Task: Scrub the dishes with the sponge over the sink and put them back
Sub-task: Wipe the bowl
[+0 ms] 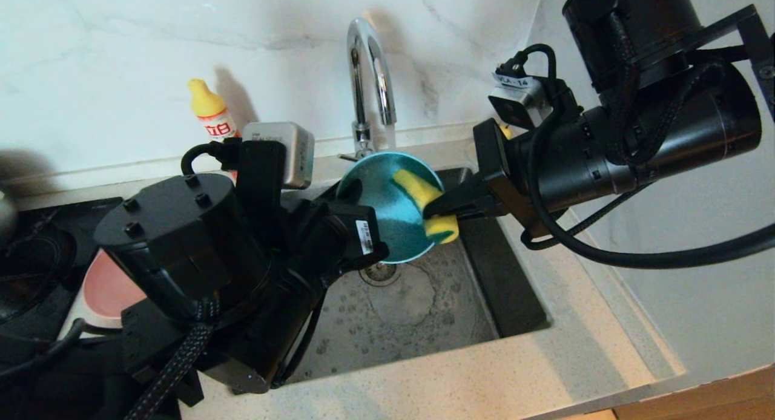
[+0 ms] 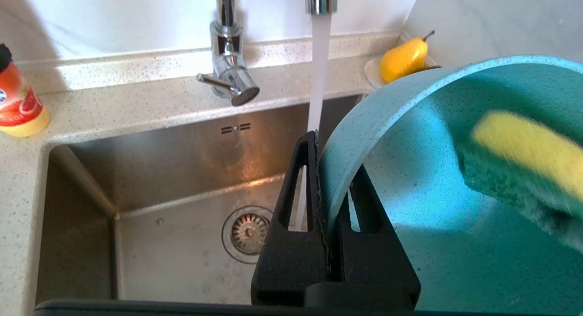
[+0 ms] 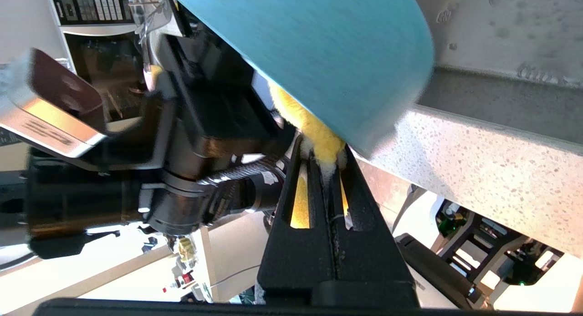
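Observation:
Over the sink (image 1: 418, 323) my left gripper (image 1: 353, 195) holds the teal bowl (image 1: 378, 217) tilted on edge. Its jaws are shut on the bowl's rim (image 2: 334, 156), one finger inside and one outside. My right gripper (image 1: 431, 212) is shut on the yellow sponge (image 1: 424, 193), whose green side lies against the bowl's inside (image 2: 432, 193). The sponge (image 2: 524, 156) looks blurred there. In the right wrist view the sponge (image 3: 314, 129) is squeezed between the fingertips (image 3: 321, 156) under the bowl's outer wall (image 3: 328, 56). A pink plate (image 1: 109, 287) shows partly behind my left arm.
Water (image 2: 319, 79) runs from the chrome tap (image 1: 369, 75) into the basin, just behind the bowl. The drain (image 2: 248, 231) lies below. A yellow pear (image 2: 403, 58) on a white saucer sits at the back corner. A red and yellow bottle (image 1: 212, 114) stands on the counter by the wall.

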`<state>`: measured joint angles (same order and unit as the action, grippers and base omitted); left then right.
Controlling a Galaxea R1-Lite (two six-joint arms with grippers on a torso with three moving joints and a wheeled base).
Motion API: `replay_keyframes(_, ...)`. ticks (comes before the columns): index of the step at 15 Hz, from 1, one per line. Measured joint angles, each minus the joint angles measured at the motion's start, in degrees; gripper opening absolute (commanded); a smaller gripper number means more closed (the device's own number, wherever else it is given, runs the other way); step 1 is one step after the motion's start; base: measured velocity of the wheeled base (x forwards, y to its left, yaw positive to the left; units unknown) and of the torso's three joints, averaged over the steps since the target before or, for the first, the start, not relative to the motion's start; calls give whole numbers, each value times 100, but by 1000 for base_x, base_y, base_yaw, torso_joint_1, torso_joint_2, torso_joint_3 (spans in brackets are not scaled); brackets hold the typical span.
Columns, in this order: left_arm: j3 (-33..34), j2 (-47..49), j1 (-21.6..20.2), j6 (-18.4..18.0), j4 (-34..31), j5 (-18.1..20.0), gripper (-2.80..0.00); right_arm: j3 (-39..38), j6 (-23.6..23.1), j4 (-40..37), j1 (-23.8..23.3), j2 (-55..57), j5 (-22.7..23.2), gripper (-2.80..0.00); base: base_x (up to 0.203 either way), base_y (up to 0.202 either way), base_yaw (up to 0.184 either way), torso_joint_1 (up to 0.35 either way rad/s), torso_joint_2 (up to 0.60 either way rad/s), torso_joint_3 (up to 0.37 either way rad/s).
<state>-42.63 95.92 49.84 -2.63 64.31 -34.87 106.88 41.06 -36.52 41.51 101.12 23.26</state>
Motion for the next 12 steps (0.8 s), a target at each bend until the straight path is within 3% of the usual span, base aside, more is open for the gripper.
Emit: replay_keyframes(12,-142,-16,-2,-9,-6,-16,-280,73,-35,69,397,311,13,-280,0,0,0,0,0,0)
